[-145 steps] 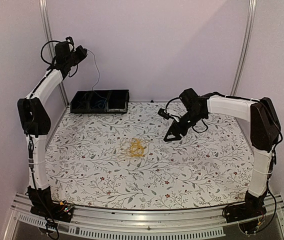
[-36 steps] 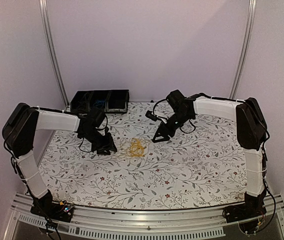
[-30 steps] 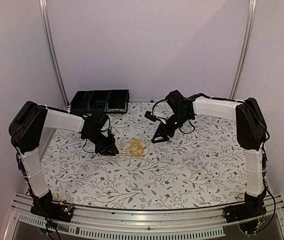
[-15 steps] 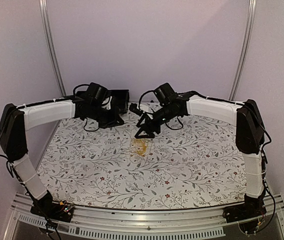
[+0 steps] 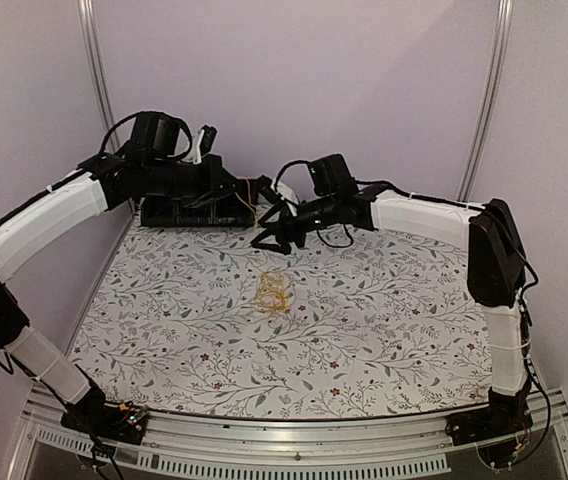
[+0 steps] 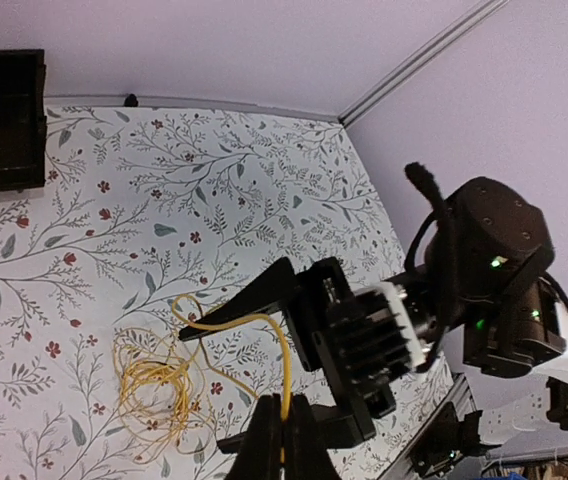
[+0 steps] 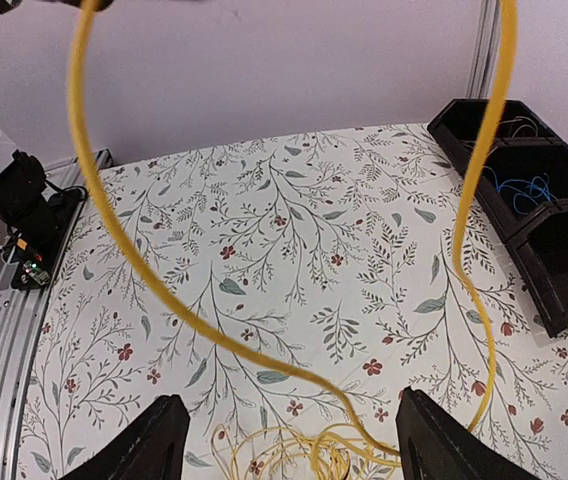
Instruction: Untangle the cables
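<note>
Closest to me, at the front of the flower-patterned bench, the two arms rise from their bases and reach away towards the back. Around the middle of the bench lies the yellow cable, most of it a loose tangle of thin loops flat on the cloth. One strand leaves the heap and climbs into the air. Just beyond the tangle hangs the right hand, off the surface and tipped down towards the heap, its two fingers spread wide with nothing gripped between them. From its own camera the raised yellow strand sweeps in a big curve across the gap between those fingers and drops back into the heap; whether it brushes either finger I cannot tell. Higher and a little further back, the left hand is clenched tight on that strand, the yellow line running straight up into the pinch of its fingers before it arcs over and falls past the right hand to the pile. Behind both hands, against the back wall on the left, sits a black tray with dividers, and a thin blue wire lies coiled in one of its compartments.
</note>
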Robot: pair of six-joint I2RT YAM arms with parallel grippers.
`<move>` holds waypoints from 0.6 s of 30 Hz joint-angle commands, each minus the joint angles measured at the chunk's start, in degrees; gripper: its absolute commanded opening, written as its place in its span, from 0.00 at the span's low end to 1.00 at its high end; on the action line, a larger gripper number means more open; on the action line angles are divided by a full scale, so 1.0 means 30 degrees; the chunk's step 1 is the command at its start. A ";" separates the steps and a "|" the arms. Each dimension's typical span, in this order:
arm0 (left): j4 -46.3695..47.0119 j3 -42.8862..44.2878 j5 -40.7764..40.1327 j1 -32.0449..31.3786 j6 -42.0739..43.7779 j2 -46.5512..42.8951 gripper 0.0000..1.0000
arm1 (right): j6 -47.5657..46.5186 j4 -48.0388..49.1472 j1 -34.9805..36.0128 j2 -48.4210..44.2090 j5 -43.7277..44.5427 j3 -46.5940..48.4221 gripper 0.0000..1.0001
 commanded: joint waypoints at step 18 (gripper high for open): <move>-0.1562 1.5496 -0.3269 -0.0210 0.5441 0.0070 0.00 | 0.4924 0.3120 0.0870 0.3901 -0.0107 -0.2782 0.33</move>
